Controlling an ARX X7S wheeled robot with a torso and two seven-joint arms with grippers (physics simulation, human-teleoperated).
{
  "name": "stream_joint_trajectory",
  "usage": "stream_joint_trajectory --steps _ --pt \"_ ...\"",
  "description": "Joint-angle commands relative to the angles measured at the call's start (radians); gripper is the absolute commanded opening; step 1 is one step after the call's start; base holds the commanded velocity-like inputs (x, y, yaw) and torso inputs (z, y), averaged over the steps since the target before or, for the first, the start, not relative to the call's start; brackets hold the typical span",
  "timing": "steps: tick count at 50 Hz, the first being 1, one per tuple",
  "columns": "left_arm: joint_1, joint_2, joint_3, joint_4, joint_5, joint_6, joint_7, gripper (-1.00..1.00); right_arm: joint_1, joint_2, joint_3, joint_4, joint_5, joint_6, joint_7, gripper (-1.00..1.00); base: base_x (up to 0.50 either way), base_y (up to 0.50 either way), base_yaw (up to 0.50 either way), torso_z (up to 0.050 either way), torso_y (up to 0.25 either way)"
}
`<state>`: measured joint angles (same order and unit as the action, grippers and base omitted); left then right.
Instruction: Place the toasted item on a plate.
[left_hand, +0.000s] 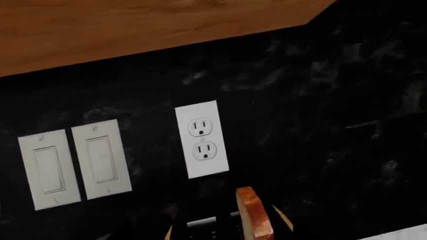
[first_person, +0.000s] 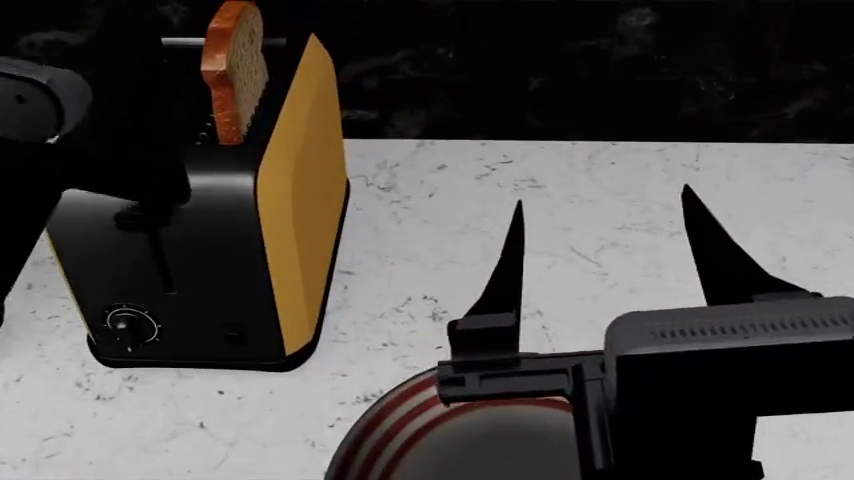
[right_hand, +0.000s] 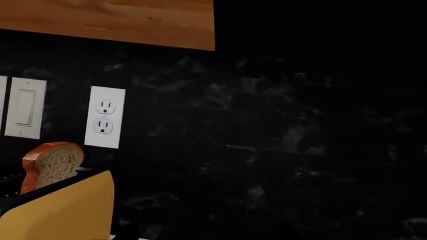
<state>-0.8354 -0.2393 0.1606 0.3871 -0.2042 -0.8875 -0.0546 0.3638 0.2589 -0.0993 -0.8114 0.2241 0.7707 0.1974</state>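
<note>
The toasted item (first_person: 235, 62) stands upright at the top of a black toaster with yellow sides (first_person: 200, 270), at the back left. The left wrist view shows it edge-on (left_hand: 254, 215), and the right wrist view shows its tan face (right_hand: 53, 164) above the toaster's yellow side (right_hand: 67, 210). My left gripper (first_person: 160, 115) is a dark mass close beside the slice on its left. Its fingers are lost against the black wall. The plate (first_person: 400, 435), with red and white rings on its rim, lies at the front edge. My right gripper (first_person: 603, 197) hovers over it, wide open and holding nothing.
The counter (first_person: 414, 220) is white marble and ends at a black stone backsplash. An outlet (left_hand: 201, 140) and two light switches (left_hand: 73, 162) sit on that wall, under a wooden cabinet (left_hand: 133, 25). A thin grey bar (first_person: 184, 42) shows behind the slice.
</note>
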Motion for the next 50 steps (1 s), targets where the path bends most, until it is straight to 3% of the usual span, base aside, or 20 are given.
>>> stream_joint_trajectory --steps 1,23,30,50 --pt "-0.234 0.067 0.044 -0.280 -0.009 0.039 0.041 1.00 -0.047 0.013 0.034 -0.071 0.015 0.021 0.018 1.00 0.00 0.00 0.00 0.000 0.000" --pt "-0.460 0.207 0.057 -0.884 -0.031 0.230 0.039 1.00 -0.088 0.026 0.055 -0.132 0.033 0.031 0.038 1.00 0.00 0.00 0.00 0.000 0.000" --pt "-0.468 0.209 0.076 -0.925 -0.048 0.197 0.023 1.00 -0.108 0.027 0.055 -0.125 0.032 0.007 0.040 1.00 0.00 0.00 0.00 0.000 0.000" --pt "-0.454 0.195 0.137 -1.075 -0.047 0.304 -0.001 1.00 -0.105 0.034 0.049 -0.112 0.039 -0.005 0.049 1.00 0.00 0.00 0.00 0.000 0.000"
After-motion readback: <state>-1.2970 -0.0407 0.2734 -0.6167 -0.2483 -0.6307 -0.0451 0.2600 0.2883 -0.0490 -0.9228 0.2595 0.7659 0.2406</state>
